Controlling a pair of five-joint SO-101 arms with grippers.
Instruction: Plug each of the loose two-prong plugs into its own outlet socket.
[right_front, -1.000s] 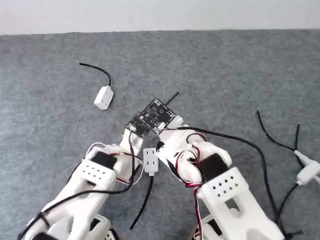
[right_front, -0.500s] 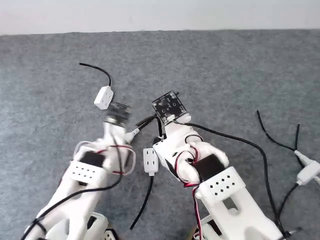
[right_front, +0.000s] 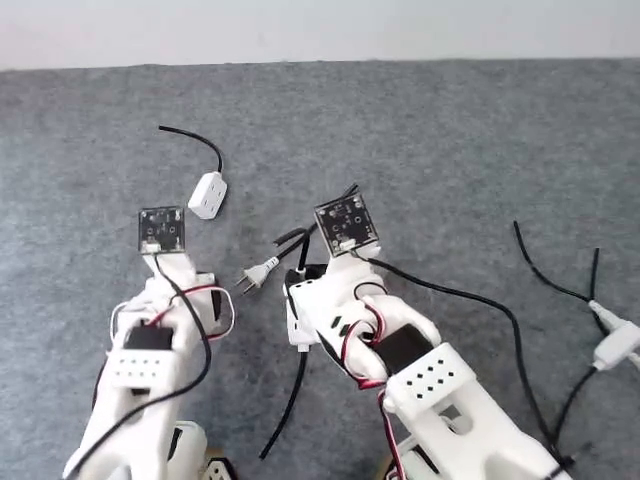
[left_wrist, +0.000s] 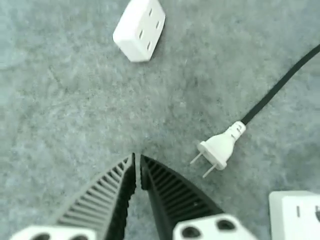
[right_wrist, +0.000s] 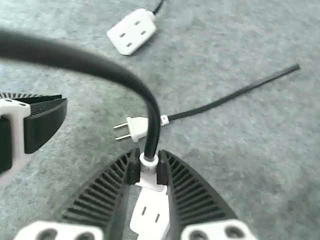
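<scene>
A loose white two-prong plug (right_front: 258, 273) on a black cord lies on the grey carpet between the two arms, also seen as the plug (left_wrist: 217, 150) and the plug (right_wrist: 135, 129). My left gripper (left_wrist: 137, 159) is shut with nothing in it, a little to the left of the plug. A white outlet socket (right_front: 207, 194) with a black cord lies just beyond it. My right gripper (right_wrist: 147, 159) is shut on a second white plug, at the end of a second white outlet socket (right_wrist: 149, 210), which rests on the carpet just right of the loose plug.
Another white plug-and-socket piece (right_front: 615, 345) with thin black cords (right_front: 545, 275) lies at the far right edge. The held plug's thick black cord (right_wrist: 100, 67) arcs up from the right gripper. Open carpet stretches across the back.
The left arm has swung left, away from the right gripper. The plug now lies loose on the carpet between the arms. The right arm shifted slightly, still holding its plug.
</scene>
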